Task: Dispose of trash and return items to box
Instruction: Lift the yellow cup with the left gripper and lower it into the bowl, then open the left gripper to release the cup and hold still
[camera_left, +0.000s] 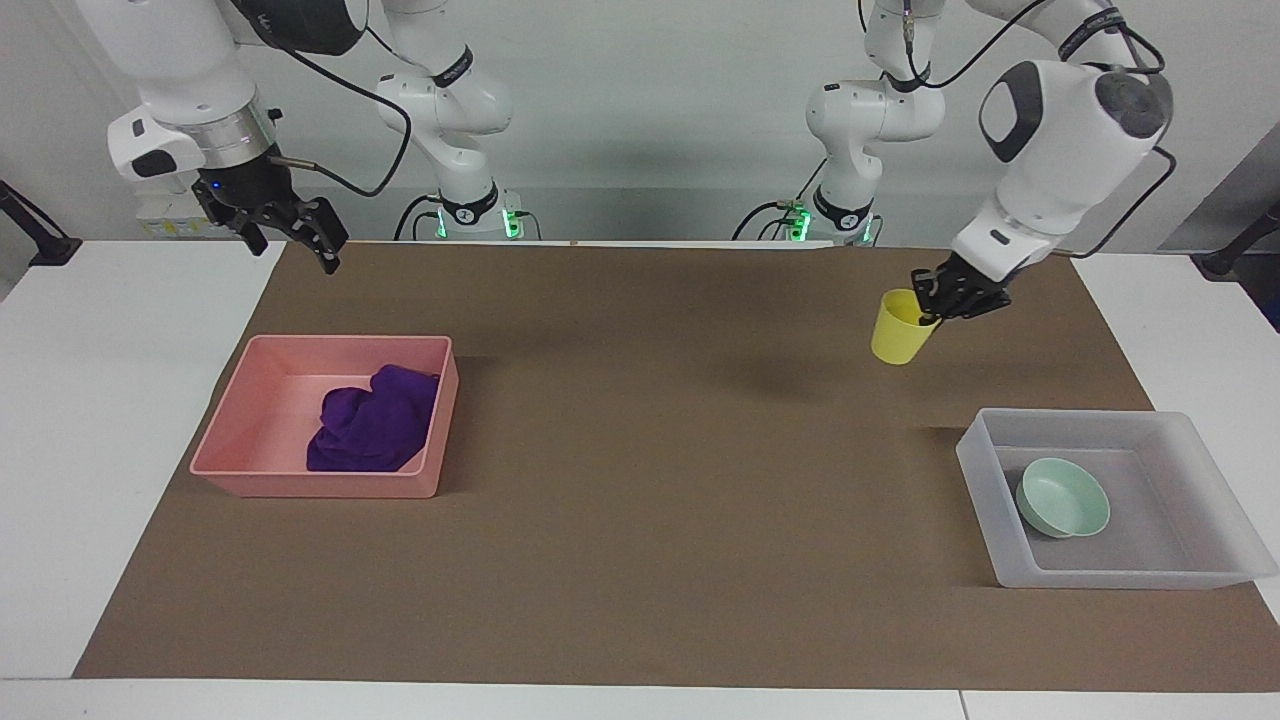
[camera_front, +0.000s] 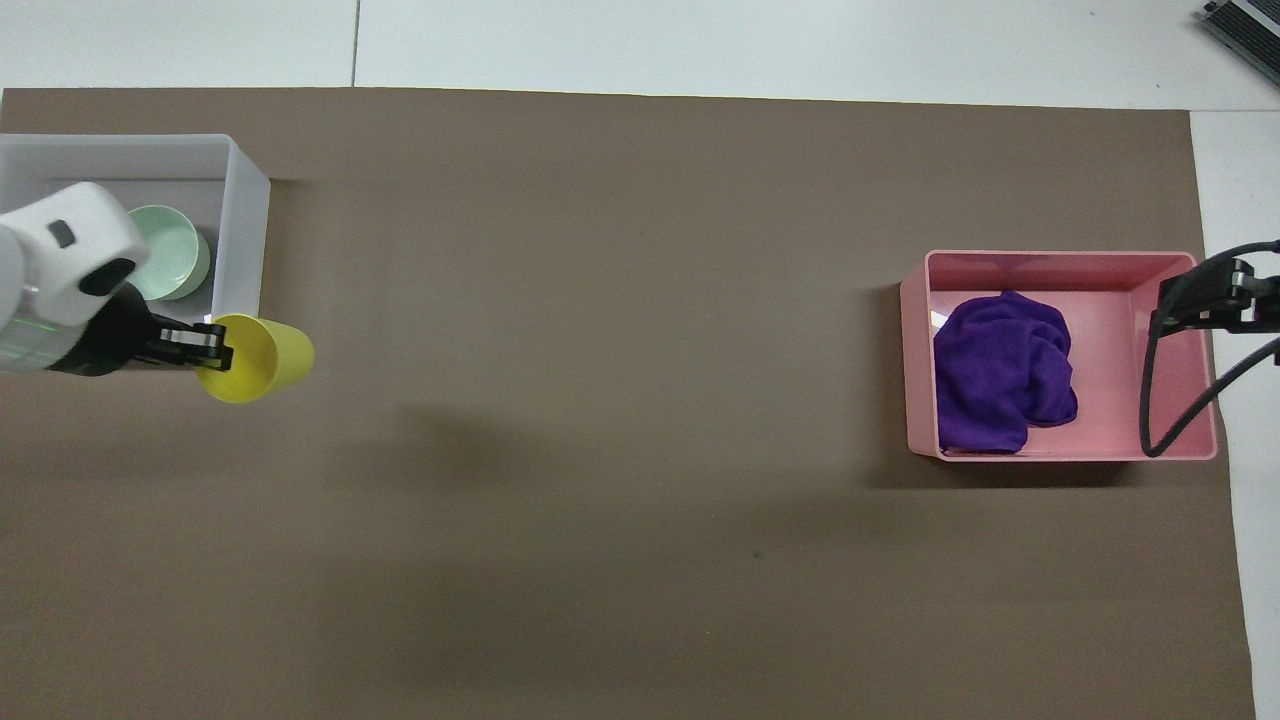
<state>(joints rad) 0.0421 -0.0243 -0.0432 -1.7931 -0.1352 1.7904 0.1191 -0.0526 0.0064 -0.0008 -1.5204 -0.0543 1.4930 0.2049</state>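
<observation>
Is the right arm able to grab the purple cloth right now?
Probably yes: the right gripper hangs open, holding nothing, and the purple cloth lies uncovered in the open-topped pink tray at its end of the table.

Two robot arms are working at one table spread with one brown mat (camera_left: 640, 480), each carrying one gripper: the left gripper (camera_left: 938, 297) and the right gripper (camera_left: 290, 235). Two trays are sitting out, one pink tray (camera_left: 245, 478) and one clear box (camera_left: 975, 470). One yellow cup (camera_left: 897, 330), one green bowl (camera_left: 1062, 497) and one purple rag (camera_left: 375, 420) are showing.
</observation>
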